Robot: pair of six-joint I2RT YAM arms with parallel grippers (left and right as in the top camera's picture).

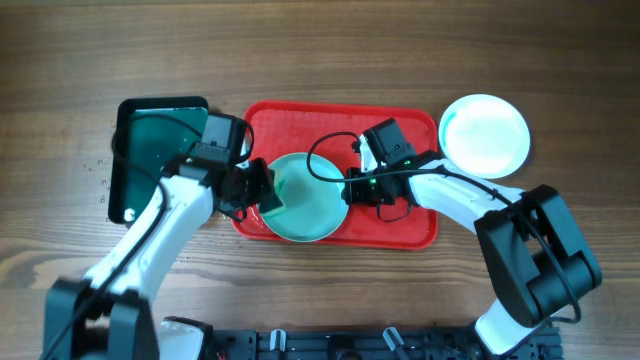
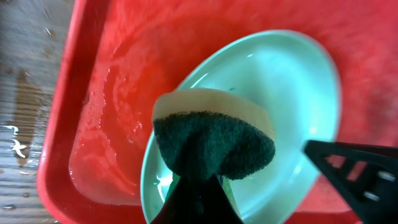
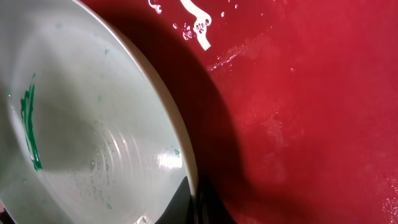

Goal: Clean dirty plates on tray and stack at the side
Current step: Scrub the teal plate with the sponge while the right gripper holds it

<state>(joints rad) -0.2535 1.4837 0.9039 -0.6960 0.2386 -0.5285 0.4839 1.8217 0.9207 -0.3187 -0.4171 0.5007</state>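
A light turquoise plate [image 1: 310,200] sits tilted on the red tray [image 1: 410,130], its right rim lifted. It carries a green smear [image 3: 28,127]. My right gripper [image 1: 352,190] is shut on the plate's right rim [image 3: 189,180]. My left gripper [image 1: 262,190] is shut on a yellow and dark green sponge [image 2: 214,140], held over the plate's left part [image 2: 292,81]. A stack of plates with a white one on top [image 1: 485,133] rests on the table right of the tray.
A dark green narrow tray [image 1: 155,155] lies left of the red tray. The red tray floor [image 2: 124,118] is wet, with pooled water by its left rim. Water drops mark the wooden table [image 2: 18,146].
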